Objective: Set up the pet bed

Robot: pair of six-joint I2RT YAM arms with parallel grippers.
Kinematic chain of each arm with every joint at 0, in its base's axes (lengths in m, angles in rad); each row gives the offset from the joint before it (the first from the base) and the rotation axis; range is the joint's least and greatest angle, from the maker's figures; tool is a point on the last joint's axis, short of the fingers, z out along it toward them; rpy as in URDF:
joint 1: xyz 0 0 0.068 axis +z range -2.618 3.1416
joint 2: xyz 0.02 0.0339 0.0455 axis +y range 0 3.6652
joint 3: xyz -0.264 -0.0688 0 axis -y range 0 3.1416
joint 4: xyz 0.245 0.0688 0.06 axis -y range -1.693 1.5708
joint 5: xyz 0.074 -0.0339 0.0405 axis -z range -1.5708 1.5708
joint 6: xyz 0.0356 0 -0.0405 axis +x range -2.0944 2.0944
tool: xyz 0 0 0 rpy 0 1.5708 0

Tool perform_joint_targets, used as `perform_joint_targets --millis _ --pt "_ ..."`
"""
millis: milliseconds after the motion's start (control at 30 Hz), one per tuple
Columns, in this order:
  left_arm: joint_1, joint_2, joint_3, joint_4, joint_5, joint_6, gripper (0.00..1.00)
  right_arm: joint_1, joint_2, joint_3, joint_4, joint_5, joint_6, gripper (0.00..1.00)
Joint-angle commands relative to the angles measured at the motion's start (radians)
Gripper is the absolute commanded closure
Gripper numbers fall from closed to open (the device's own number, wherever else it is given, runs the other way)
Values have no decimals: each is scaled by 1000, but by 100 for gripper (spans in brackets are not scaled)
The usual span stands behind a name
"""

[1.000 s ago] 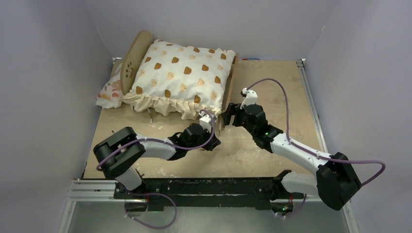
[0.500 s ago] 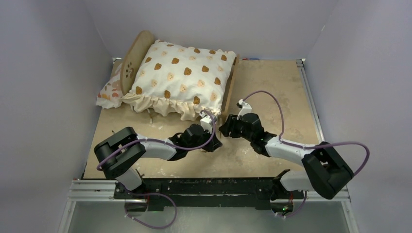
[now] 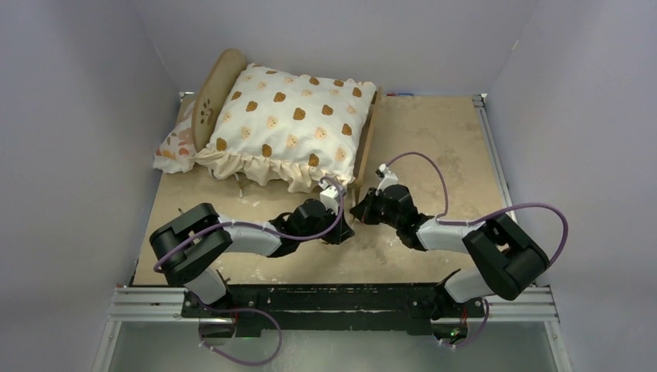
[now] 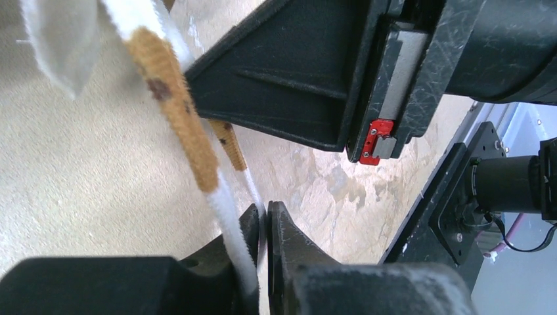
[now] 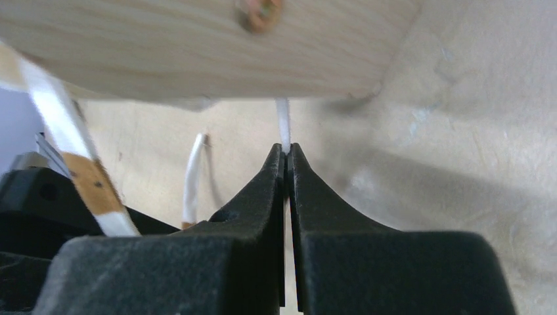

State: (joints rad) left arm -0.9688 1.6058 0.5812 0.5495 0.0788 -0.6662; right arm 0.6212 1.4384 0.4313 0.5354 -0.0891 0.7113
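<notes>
**Both claws pinched on ties at the bed's near corner**

The pet bed (image 3: 216, 89) sits at the far left of the table (image 3: 434, 139), headboard pointing left. The bear-print cushion (image 3: 287, 124) is piled on top of it, and the floral pillow (image 3: 177, 147) is tucked behind the headboard.

My right gripper (image 5: 288, 154) is just under the wooden rail. Its jaws are squeezed together on a thin white tie (image 5: 283, 121) hanging there.

Right beside it, my left gripper (image 4: 264, 220) is closed down too, with a white-and-tan tie (image 4: 190, 131) running into its fingertips. Both claws are low over the table at the bed's near right corner.
</notes>
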Motion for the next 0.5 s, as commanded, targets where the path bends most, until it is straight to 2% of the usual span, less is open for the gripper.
perform_joint_targets --millis 0,200,467 --pt "-15 -54 23 -57 4 -6 87 -1 -20 -56 -40 7 38 100" --pt "-15 -119 52 -143 -62 19 79 -1 24 -109 -44 0 63 100" --pt "-13 -139 129 -233 -158 70 79 -1 21 -129 -18 -7 65 100"
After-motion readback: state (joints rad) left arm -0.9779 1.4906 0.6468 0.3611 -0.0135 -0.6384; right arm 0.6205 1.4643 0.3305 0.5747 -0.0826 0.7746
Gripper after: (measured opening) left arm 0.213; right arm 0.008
